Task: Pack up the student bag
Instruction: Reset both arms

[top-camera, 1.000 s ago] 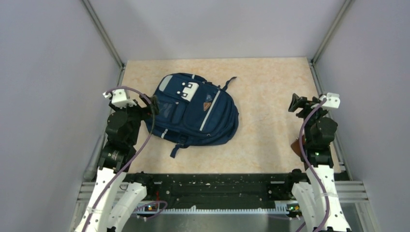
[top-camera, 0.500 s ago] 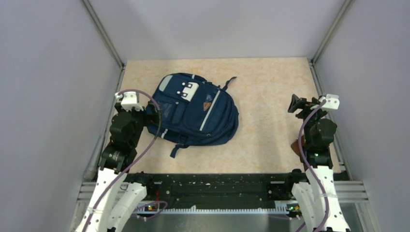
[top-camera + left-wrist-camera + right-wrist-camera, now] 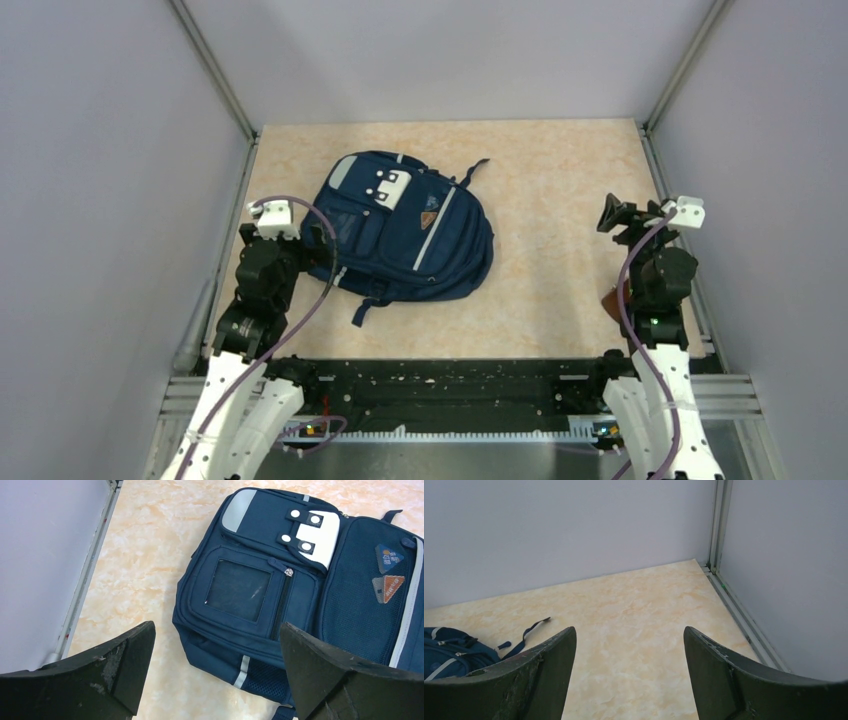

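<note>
The student bag (image 3: 410, 225), a navy blue backpack with white strap patches, pale stripes and a small emblem, lies flat, front side up, left of the table's middle. Its zipped pockets look shut. My left gripper (image 3: 318, 240) hovers at the bag's near-left corner, open and holding nothing. In the left wrist view the student bag (image 3: 300, 580) fills the upper right, and the corner shows between the jaws of the left gripper (image 3: 216, 626). My right gripper (image 3: 610, 215) stands open and empty by the right wall, far from the bag. In the right wrist view, the right gripper (image 3: 629, 630) spans bare tabletop.
The table (image 3: 560, 200) is beige marble-patterned, with grey walls and metal rails on three sides. A small brown object (image 3: 612, 302) sits beside the right arm near the front edge. A loose bag strap (image 3: 524, 635) trails toward the back.
The left arm has drawn back toward its base and come down along the bag's left edge. The right arm and the bag have not moved.
</note>
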Available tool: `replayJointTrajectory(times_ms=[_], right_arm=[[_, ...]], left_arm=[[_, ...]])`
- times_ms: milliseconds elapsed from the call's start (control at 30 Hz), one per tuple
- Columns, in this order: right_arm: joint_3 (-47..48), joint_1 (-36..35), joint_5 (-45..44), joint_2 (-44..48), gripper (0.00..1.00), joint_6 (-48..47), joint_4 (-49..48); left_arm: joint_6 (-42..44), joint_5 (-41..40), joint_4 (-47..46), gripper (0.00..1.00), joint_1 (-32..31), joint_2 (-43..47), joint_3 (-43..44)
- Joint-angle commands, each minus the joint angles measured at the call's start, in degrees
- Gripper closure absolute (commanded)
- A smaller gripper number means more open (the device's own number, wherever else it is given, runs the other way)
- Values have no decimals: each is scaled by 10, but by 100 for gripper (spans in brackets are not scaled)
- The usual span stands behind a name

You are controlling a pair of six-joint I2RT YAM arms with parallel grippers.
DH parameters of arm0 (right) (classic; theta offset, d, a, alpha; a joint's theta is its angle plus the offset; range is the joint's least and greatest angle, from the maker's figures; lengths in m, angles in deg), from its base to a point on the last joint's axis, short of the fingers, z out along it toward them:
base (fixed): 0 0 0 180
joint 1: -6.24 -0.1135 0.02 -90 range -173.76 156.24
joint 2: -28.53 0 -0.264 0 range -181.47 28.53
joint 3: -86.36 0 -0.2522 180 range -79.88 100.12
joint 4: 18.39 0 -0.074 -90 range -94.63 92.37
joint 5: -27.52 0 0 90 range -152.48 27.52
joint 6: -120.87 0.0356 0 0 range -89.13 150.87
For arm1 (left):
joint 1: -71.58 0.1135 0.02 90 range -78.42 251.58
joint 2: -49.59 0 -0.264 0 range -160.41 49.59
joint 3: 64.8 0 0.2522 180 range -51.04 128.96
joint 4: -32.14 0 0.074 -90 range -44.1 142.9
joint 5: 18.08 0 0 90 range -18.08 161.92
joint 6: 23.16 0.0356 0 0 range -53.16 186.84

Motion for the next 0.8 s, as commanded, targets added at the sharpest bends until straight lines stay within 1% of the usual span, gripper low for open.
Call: replayJointTrajectory(times_ms=[0,167,233,267,300,367,433,533,633,767], right_arm=[[2,-3,-10,11,23,4,-19],[1,-3,-7,12,23,4,-21],[10,-3,-1,10,21,5,-19],[14,-2,1,8,11,8,-13],[25,-3,-3,6,5,14,-2],[43,-3,-15,0,3,31,17],[61,-2,-16,-6,2,38,33],[66,-3,-15,-5,1,36,41],[52,-3,-13,19,1,36,29],[44,-3,-16,46,1,30,25]], left_arm=[[6,-15,-28,2,3,1,-4],[2,-21,-34,2,3,4,-7],[-16,-14,-41,2,4,0,-4],[-34,-22,-42,2,4,-3,2],[-56,-35,-40,2,4,-10,11],[-81,-44,-22,2,4,-27,32],[-84,-41,-13,2,4,-37,46],[-81,-34,-16,2,6,-34,42],[-78,-22,-25,2,6,-18,35],[-75,-27,-28,2,7,-6,32]])
